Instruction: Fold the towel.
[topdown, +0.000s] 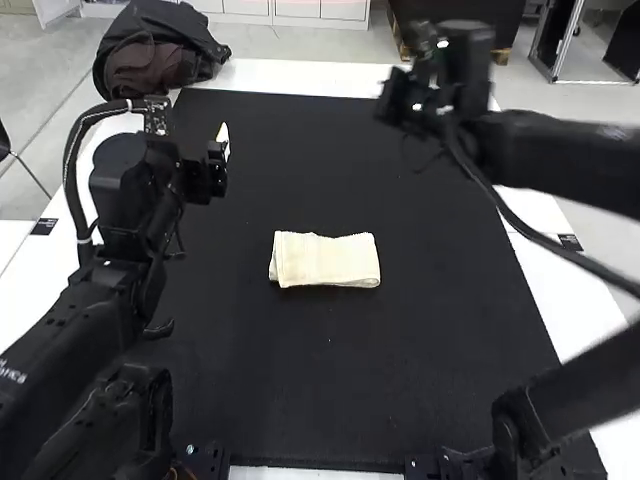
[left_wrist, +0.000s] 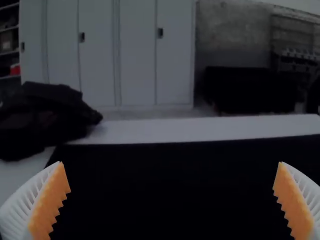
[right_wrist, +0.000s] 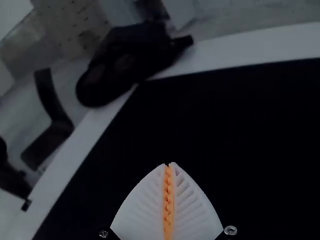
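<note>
The right gripper (right_wrist: 168, 164) is clenched, pad to pad with nothing between, while the left gripper (left_wrist: 170, 163) is spread wide and empty, both well apart from the cloth. Out from them, the cream towel (topdown: 325, 260) lies near the middle of the black mat (topdown: 330, 385), folded into a compact rectangle with layers showing along the edge nearer the arm bases. From here I'd call the folding all but finished, so next wants just the arms drawn home, or perhaps one light press first.
</note>
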